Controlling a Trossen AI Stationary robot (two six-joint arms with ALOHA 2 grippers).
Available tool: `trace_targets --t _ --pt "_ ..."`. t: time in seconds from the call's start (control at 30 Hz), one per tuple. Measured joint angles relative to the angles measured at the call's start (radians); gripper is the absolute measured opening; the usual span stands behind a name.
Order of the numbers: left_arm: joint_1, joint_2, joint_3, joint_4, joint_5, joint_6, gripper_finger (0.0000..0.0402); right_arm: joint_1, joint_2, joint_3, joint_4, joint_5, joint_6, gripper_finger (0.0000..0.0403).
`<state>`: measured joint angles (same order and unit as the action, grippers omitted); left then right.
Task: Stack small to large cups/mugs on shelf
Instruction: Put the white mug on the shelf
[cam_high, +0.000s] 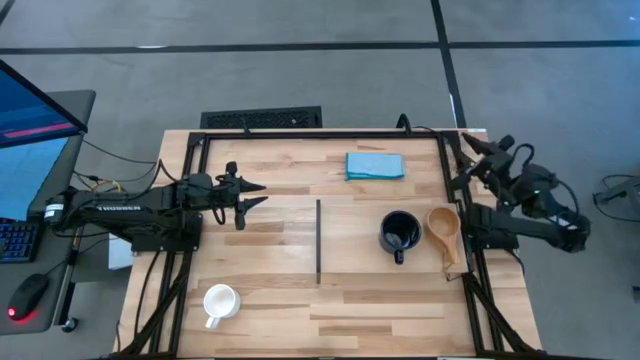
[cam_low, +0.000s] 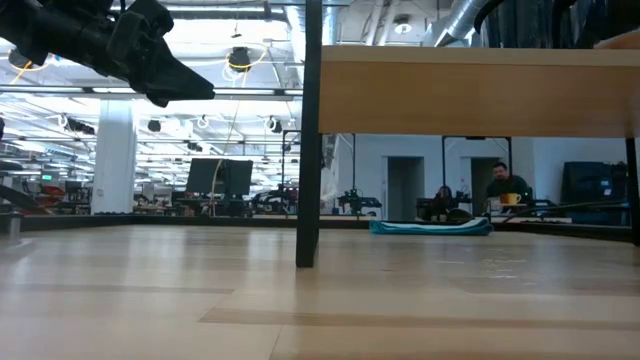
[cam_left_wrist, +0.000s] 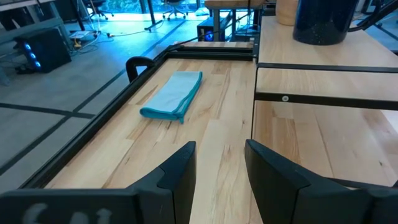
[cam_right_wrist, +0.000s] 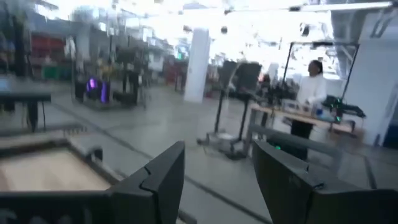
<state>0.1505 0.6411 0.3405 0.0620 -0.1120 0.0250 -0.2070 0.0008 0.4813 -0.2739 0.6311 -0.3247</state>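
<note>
The shelf (cam_high: 370, 262) is a raised pale-wood panel with a black strip along its left edge; in the low view the shelf (cam_low: 480, 92) stands on a black leg. The black mug (cam_high: 400, 233) and the tan wooden cup (cam_high: 443, 230) stand side by side on it, handles toward the near edge. The white mug (cam_high: 219, 302) stands on the table near the left front. My left gripper (cam_high: 250, 197) hovers open, left of the shelf, above the table. My right gripper (cam_high: 472, 148) is raised over the far right corner, open. The left wrist view shows the black mug (cam_left_wrist: 323, 22) on the shelf (cam_left_wrist: 317, 56).
A folded blue cloth (cam_high: 375, 165) lies on the table near the far edge, also in the left wrist view as the cloth (cam_left_wrist: 171, 93). Black frame rails run along the table's edges (cam_high: 190, 180). A person (cam_right_wrist: 308, 93) stands in the room beyond the table.
</note>
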Motion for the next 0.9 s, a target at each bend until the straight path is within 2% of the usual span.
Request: trace_targets --t 0.23,0.6,0.9 --pt "0.0 0.0 0.0 0.0 0.0 0.005 0.013 -0.072 0.002 -0.106 0.011 -0.002 0.025 0.021" --pt "0.0 0.0 0.0 0.0 0.021 0.014 0.013 -0.207 0.001 -0.14 0.054 -0.004 0.081 0.021" --pt "0.0 0.0 0.0 -0.001 0.021 0.018 0.013 -0.318 0.002 -0.214 0.179 -0.005 0.085 0.021"
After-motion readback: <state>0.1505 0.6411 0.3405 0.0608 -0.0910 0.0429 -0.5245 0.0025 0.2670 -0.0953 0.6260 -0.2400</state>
